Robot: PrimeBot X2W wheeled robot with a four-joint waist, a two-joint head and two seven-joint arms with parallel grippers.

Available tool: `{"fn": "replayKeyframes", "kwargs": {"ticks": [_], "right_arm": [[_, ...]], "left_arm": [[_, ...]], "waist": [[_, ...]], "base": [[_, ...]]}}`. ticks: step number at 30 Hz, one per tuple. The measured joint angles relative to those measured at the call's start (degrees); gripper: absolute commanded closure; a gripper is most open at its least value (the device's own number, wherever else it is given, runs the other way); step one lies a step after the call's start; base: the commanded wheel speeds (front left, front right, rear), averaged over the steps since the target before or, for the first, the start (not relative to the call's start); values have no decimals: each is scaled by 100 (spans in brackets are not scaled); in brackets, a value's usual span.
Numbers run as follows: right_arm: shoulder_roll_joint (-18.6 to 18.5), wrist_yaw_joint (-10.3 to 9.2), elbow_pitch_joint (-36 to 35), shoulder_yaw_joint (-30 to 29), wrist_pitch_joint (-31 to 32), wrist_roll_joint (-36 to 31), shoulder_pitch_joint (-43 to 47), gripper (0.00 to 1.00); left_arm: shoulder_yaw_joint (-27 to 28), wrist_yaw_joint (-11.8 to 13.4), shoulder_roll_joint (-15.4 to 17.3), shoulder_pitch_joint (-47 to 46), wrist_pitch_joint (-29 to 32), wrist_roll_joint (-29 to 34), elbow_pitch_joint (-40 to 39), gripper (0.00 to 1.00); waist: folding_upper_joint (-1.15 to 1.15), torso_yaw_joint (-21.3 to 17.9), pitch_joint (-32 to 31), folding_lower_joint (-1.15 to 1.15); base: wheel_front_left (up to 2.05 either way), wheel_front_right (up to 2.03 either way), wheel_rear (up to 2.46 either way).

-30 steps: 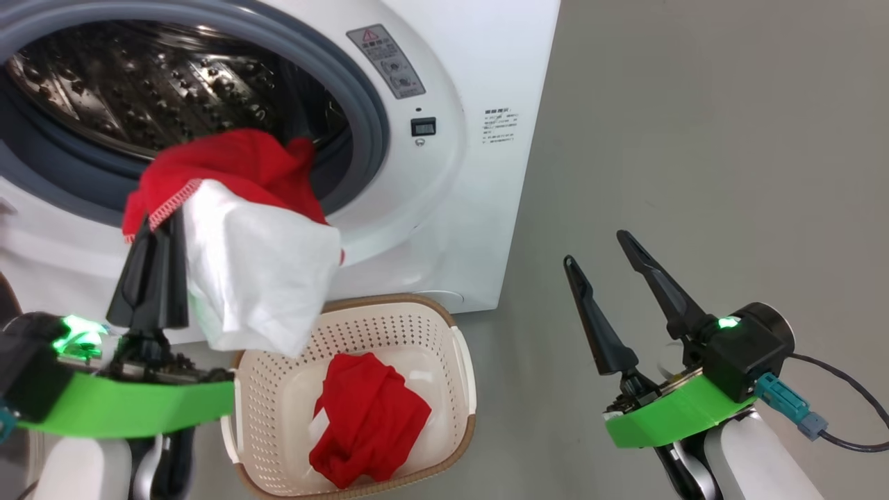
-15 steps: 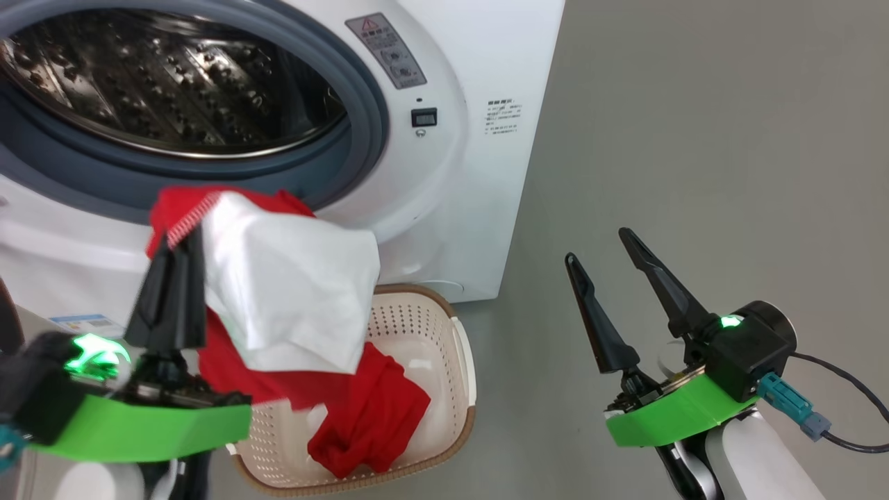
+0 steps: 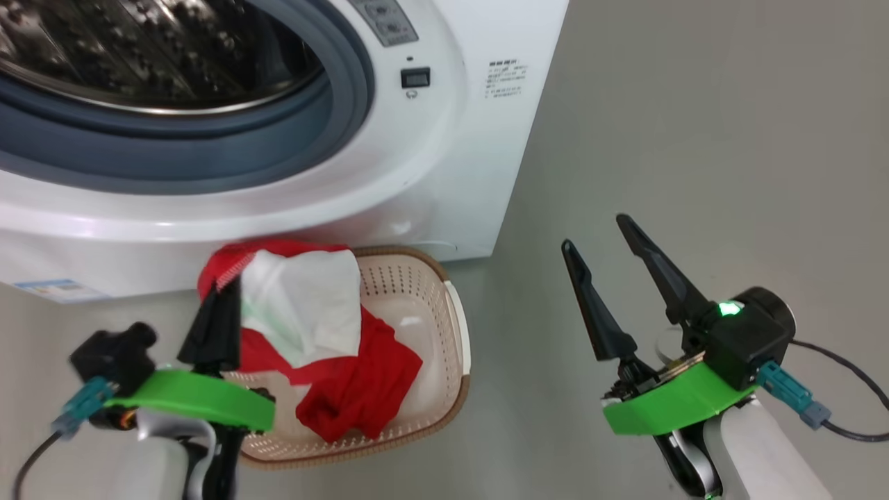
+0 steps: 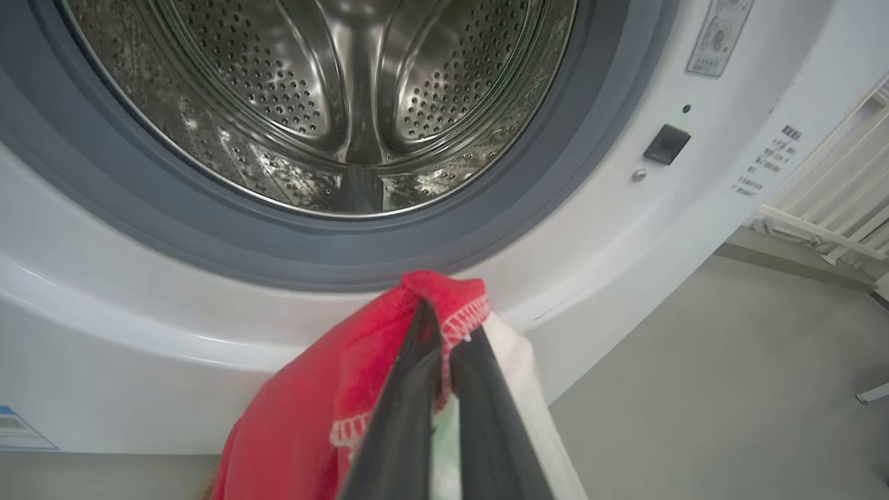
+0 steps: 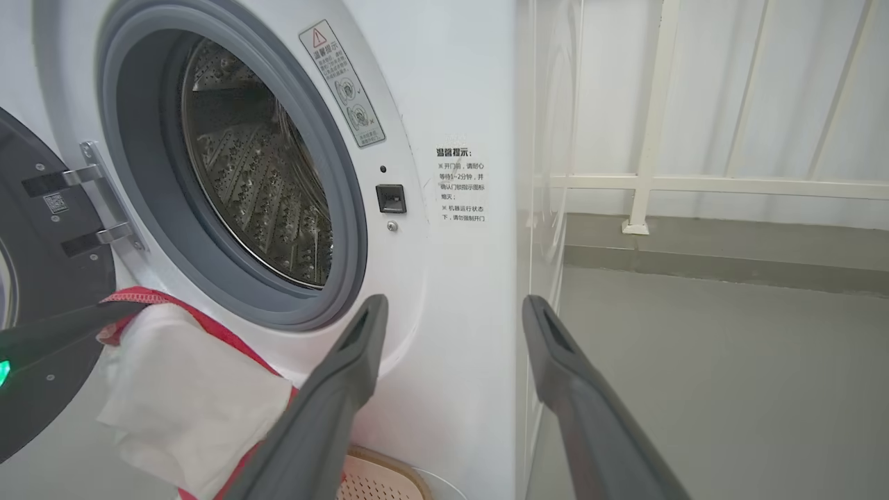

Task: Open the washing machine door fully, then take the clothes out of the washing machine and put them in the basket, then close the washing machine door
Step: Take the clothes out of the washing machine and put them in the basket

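As a red-and-white garment (image 3: 305, 305) came down from the drum mouth, where it had hung a second earlier, the left gripper (image 3: 223, 295), at seven o'clock in the head view, stayed clamped on its stitched hem over the basket (image 3: 455, 333), which already held a red garment (image 3: 361, 396). The drum (image 3: 139, 55), at eleven o'clock, looked empty. At four o'clock the right gripper (image 3: 594, 232) waited, jaws spread, holding nothing. Releasing the garment and closing the washing machine door (image 5: 42, 229) seemingly remained.

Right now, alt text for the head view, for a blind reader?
The left end effector, shut on a red-and-white garment, holds it over the cream basket in front of the open washing machine; the right end effector hangs open.
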Motion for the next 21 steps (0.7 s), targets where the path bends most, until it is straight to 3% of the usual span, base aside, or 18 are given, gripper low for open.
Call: {"fn": "replayKeyframes", "kwargs": {"ticks": [12, 21], "right_arm": [[-2, 0, 58, 68, 0, 0, -327, 0], [-2, 0, 108, 165, 0, 52, -494, 0]], "left_arm": [[-435, -110, -43, -950, -8, -1, 2365, 100], [-684, -159, -48, -1621, 311, -115, 3728, 100]], "waist": [[0, -110, 588, 0], [0, -279, 954, 0]], "base": [[0, 0, 0], [0, 0, 0]]}}
